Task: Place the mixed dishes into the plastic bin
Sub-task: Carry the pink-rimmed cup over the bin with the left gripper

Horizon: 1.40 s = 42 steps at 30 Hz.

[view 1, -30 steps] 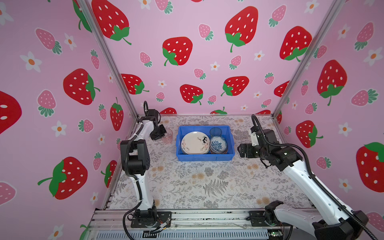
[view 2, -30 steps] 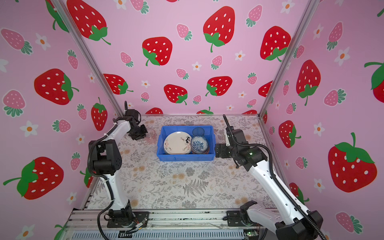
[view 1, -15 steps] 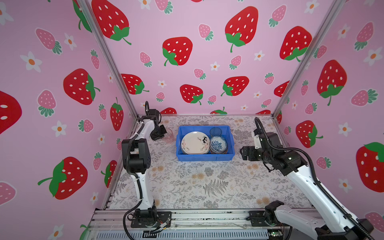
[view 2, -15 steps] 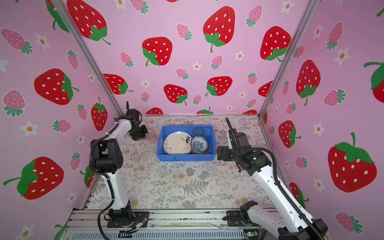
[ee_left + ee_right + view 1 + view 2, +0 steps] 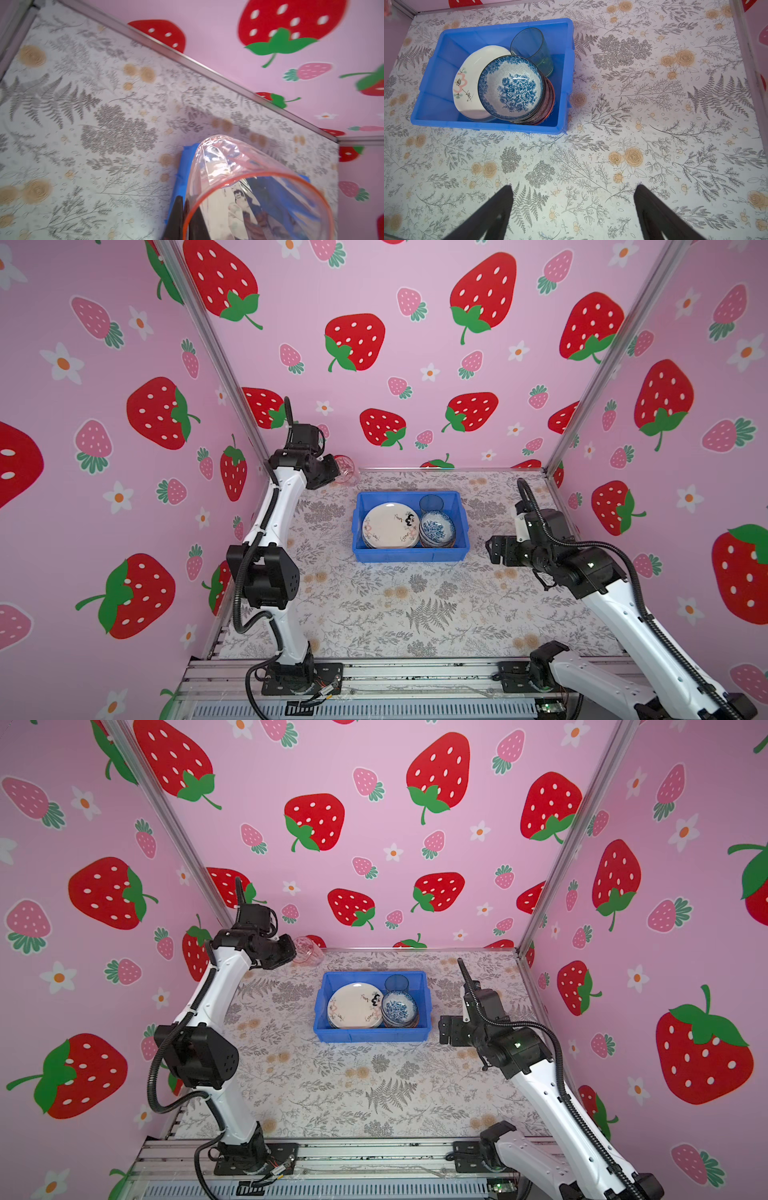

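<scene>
Pink cup (image 5: pixel 228 166) has risen, rim pinched between left jaws

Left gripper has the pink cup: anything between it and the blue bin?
Nothing visible. Only bare floral tabletop separates the pink glass cup from the blue bin; inside, the floral plate fills its left half.

Bright, even light; faint shadows; left wrist view blurred (streaky smear); top views bowed.

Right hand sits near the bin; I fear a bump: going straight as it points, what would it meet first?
Probably the right wall of the plastic bin, near its front corner. How far the right hand tilts is unclear, so it might touch the table first.
</scene>
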Tool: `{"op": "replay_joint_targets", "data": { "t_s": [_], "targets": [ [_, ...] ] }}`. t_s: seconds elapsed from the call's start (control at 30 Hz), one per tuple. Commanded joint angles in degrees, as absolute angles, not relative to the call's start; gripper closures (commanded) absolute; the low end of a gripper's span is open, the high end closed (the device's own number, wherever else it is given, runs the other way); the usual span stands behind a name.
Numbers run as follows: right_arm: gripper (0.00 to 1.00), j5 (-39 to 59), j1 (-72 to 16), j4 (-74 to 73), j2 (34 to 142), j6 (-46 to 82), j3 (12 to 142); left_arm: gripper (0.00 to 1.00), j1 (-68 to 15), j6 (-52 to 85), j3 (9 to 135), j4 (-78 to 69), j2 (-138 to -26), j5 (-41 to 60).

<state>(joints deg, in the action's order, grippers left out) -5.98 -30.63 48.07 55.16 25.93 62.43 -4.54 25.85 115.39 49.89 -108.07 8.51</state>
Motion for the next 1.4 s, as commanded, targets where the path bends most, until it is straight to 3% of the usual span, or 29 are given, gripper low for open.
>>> {"op": "replay_joint_targets", "data": {
  "t_s": [0.0, 0.47, 1.37],
  "targets": [
    [0.05, -6.94, -30.85, 50.53, 54.40, 26.93, 64.36, 1.00, -9.67, 24.30, 119.51, 49.34, -109.05, 13.18],
    [0.06, -7.12, -30.85, 54.11, 55.63, 29.81, 66.14, 1.00, -27.08, 21.93, 128.58, 41.34, -120.74, 13.74],
    [0.06, -7.01, -30.85, 54.35, 57.37, 33.33, 65.84, 1.00, -28.30, 18.63, 133.85, 42.09, -132.95, 8.21]
  ]
}}
